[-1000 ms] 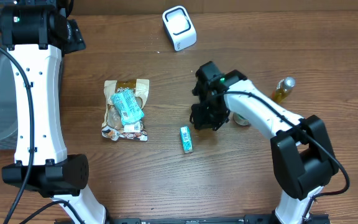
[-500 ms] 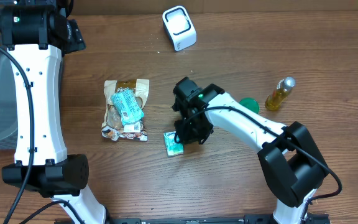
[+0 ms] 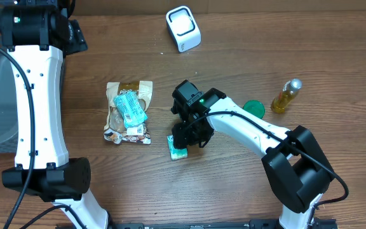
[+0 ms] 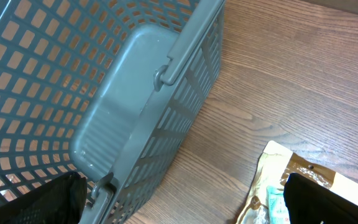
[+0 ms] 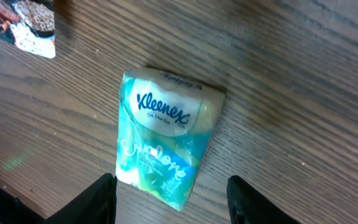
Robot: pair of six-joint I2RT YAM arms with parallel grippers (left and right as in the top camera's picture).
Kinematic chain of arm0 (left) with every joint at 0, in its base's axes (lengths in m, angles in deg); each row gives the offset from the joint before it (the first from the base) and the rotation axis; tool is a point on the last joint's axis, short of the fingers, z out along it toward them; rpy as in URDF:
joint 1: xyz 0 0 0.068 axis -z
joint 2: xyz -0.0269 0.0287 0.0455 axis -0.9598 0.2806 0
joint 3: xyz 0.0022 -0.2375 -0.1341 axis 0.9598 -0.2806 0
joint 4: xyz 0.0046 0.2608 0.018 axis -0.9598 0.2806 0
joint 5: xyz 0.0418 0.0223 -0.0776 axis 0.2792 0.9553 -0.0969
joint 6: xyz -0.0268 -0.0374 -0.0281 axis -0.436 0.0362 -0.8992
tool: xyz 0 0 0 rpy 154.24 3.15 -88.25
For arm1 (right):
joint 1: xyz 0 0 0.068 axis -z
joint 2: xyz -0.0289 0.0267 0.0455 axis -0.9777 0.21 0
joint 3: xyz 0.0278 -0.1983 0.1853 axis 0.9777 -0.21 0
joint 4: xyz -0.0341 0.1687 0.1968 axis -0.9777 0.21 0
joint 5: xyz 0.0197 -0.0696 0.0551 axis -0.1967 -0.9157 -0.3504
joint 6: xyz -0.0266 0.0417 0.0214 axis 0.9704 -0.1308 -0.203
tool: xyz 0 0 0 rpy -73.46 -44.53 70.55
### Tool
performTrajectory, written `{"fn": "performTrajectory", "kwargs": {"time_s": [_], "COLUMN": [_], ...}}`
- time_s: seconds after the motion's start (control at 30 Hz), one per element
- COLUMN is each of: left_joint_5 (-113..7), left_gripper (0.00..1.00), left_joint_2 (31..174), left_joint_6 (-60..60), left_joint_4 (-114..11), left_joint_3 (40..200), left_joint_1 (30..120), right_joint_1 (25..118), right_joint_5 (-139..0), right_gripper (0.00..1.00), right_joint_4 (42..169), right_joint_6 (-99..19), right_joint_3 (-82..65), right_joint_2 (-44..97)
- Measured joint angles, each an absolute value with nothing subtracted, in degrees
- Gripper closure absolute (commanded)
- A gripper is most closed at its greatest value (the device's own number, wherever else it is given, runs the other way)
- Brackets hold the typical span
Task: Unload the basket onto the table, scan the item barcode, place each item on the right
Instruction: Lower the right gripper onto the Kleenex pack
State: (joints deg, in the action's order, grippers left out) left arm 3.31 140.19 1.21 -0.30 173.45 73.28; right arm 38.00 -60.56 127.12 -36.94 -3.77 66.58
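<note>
Your right hand [image 5: 171, 190] is down over the Kleenex tissue pack [image 5: 166, 143], fingers [image 5: 104, 199] apart, one on each side of the pack's near end, not clamped on it. You can see the pack lying flat on the worktop [image 3: 234, 191], logo side up, near the middle, just right of the snack bag [image 3: 129, 114]. White scanner [image 3: 183, 28] stands well apart at the far edge. Green disc [image 3: 254, 107] and small oil bottle [image 3: 285, 95] are to the right. Your left hand [image 4: 188, 199] is spread wide, holding nothing, at the far left by the grey mesh basket [image 4: 135, 124].
</note>
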Motion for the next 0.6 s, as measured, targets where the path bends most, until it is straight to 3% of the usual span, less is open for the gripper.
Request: {"fn": "performTrajectory", "kwargs": {"time_s": [0.4, 0.6], "left_joint_5": [3.3, 3.3], "left_gripper": [0.00, 0.00], "left_joint_2": [140.2, 140.2], "left_joint_6": [1.2, 1.2], "left_joint_4": [-0.3, -0.3], "left_joint_3": [173.4, 173.4], "left_joint_1": [73.3, 73.3], "right_joint_1": [38.0, 38.0], "right_joint_5": [-64.4, -64.8], "right_gripper": [0.62, 0.62], "right_joint_4": [126.3, 125.4], "right_joint_6": [-43.1, -43.8], "right_joint_3": [-3.9, -6.0], "right_joint_2": [66.6, 66.6]}}
